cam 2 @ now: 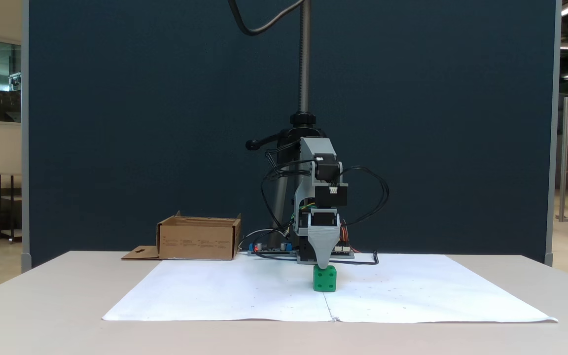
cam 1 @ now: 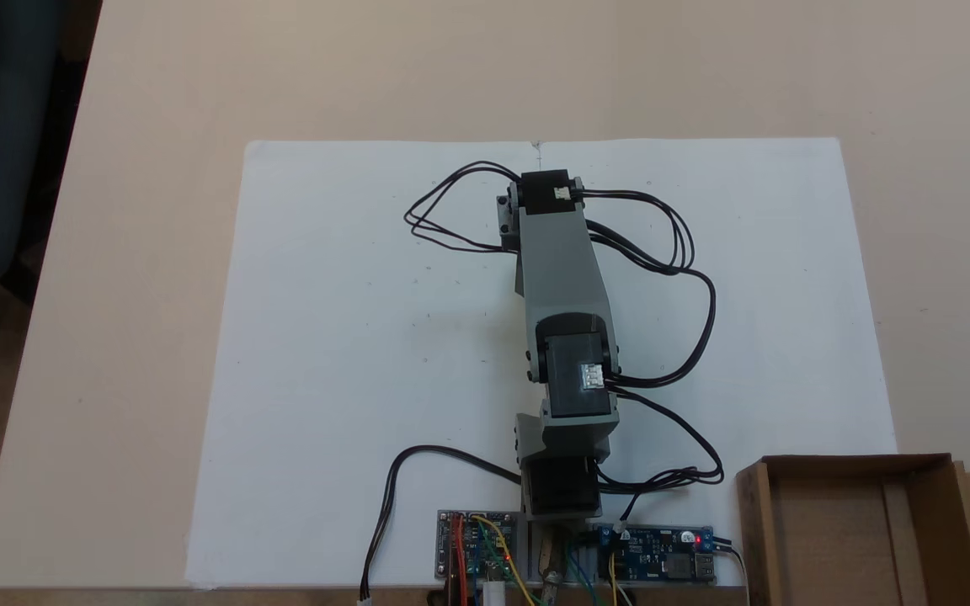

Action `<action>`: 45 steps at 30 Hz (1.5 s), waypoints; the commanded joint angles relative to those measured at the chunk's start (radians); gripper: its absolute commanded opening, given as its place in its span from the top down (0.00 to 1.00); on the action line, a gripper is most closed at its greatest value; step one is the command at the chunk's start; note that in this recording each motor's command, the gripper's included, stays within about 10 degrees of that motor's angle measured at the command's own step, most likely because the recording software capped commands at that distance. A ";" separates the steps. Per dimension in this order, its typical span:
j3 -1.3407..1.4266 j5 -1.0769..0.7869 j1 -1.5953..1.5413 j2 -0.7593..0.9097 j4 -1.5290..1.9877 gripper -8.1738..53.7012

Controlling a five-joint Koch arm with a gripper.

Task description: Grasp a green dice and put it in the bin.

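Green dice (cam 2: 325, 278) sits on the white paper sheet (cam 2: 244, 291), near the sheet's front edge in the fixed view facing the arm. Gripper (cam 2: 324, 265) points down at a slant, its grey tip directly above the dice and touching or almost touching the top face. Only one tapered jaw shows from this side, so whether the jaws are apart or together cannot be told. Bin (cam 2: 198, 240), a brown cardboard box, stands on the worktop (cam 2: 67, 305) well apart from the dice, beyond the sheet's far corner and beside the circuit boards (cam 1: 660, 554) at the arm's base. Black cables (cam 1: 687, 278) loop from the arm (cam 1: 556, 269) over the sheet.
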 commanded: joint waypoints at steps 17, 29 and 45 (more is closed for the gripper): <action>-0.074 0.055 -0.009 -0.112 -0.104 0.19; -0.081 0.055 -0.003 -0.153 -0.107 0.20; -0.103 0.035 0.014 -0.186 -0.109 0.27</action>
